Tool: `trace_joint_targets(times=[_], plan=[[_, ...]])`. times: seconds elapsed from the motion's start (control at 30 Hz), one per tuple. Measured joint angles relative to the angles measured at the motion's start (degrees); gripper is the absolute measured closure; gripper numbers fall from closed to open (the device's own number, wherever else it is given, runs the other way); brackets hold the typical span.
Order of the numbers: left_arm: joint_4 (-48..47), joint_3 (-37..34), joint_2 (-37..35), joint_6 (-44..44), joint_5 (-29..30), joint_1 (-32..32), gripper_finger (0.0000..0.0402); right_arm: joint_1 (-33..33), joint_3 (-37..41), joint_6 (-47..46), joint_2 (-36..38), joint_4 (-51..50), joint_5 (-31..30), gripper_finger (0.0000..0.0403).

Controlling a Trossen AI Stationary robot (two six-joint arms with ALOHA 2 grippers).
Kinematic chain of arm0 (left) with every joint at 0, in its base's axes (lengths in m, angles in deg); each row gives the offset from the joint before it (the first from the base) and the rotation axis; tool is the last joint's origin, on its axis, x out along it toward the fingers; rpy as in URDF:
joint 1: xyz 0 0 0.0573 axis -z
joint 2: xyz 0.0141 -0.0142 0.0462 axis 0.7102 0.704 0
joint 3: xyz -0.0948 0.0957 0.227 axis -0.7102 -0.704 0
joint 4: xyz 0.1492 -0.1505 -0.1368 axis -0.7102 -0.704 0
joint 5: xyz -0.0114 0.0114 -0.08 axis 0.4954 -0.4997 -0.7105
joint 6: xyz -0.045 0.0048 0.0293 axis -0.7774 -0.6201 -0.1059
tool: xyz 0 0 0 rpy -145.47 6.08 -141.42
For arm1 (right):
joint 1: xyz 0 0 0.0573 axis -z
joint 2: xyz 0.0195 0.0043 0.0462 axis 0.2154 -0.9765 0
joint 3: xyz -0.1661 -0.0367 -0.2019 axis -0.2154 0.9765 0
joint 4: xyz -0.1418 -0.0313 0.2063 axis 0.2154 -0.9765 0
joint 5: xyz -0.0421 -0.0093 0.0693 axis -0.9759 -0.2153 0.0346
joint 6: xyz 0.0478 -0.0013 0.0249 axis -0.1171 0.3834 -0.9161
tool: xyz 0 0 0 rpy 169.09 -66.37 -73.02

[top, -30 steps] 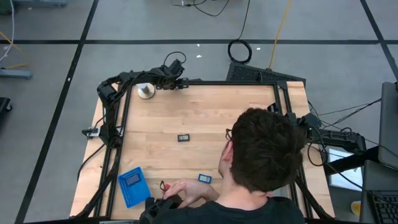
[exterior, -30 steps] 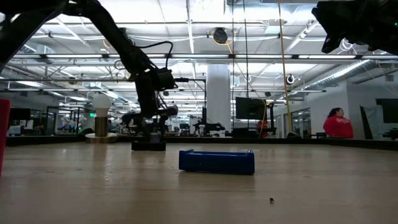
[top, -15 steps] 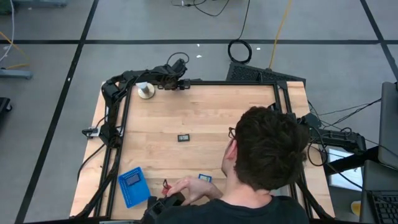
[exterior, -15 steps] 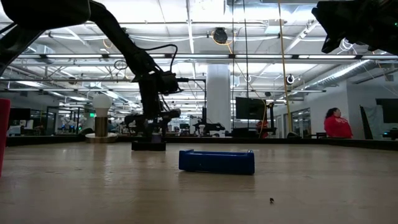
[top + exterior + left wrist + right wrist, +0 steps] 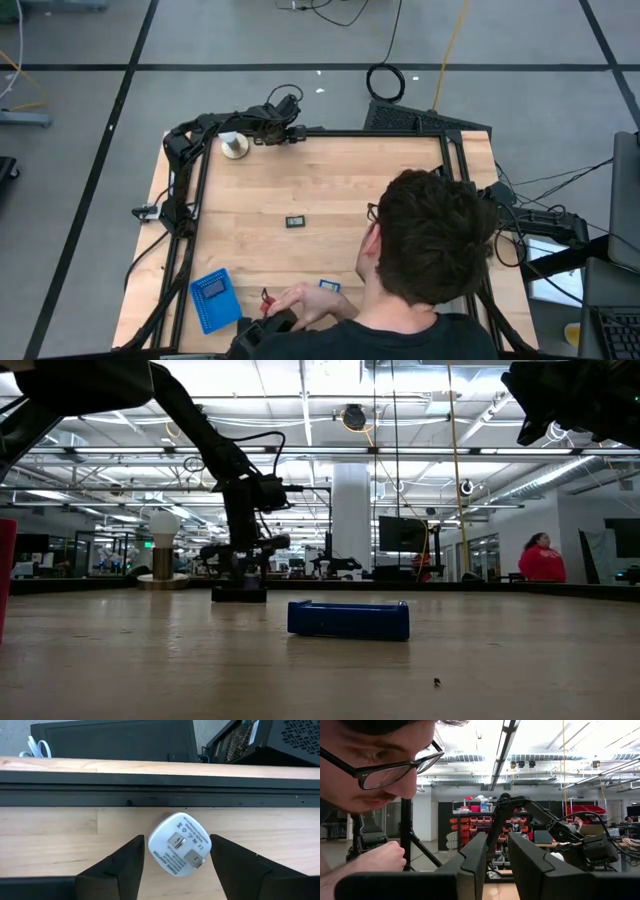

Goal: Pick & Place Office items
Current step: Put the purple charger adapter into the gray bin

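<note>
Left gripper [image 5: 176, 865] sits at the far edge of the table [image 5: 330, 190], near the far-left corner, fingers [image 5: 117, 870] spread partway with a white plug adapter [image 5: 180, 843] between them; in the left wrist view no gap shows at the right finger, and whether it is clamped cannot be told. Just beside it stands the white ball on a round tan base [image 5: 234, 147]. Right gripper [image 5: 495, 865] parked over the right part of the table, raised, fingers nearly together, holding nothing. Office items: black rectangular piece [image 5: 295, 221] lies alone mid-table; small blue piece [image 5: 329, 286] near the front edge; a red bit [image 5: 265, 298] just beside a person's hand [image 5: 300, 305] at the front edge. Blue ribbed tray [image 5: 213, 299] at front left, tilted. Person [image 5: 430, 240] leans over the front-right part of the table, head covering much of it. Low view shows the blue piece [image 5: 348, 619] flat on the wood.
</note>
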Motion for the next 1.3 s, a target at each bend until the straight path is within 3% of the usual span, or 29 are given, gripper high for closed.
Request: trace_joint_targets(times=[0.3, 0.57, 0.83, 1.1, 1.3], plan=[[1.09, 0.02, -0.07, -1.82, 0.13, -0.04, 0.0254, 0.00, 0.01, 0.00, 0.02, 0.00, 0.01, 0.0330], [0.87, 0.02, -0.11, -4.46, 0.21, -0.04, 0.0229, 0.00, -0.01, 0.01, 0.01, 0.00, 0.01, 0.0330], [1.01, 0.04, -0.14, -4.44, -2.48, 0.03, 0.0264, 0.00, -0.01, 0.00, 0.02, 0.00, 0.02, 0.0330], [-0.16, -0.02, -1.43, -3.79, -4.59, 1.09, 0.0242, 0.00, 0.00, 0.00, 0.02, 0.00, 0.02, 0.0330], [-3.03, -0.02, -3.22, -1.81, -6.43, 2.37, 0.0265, 0.00, -0.01, 0.00, 0.00, 0.00, 0.02, 0.0330]])
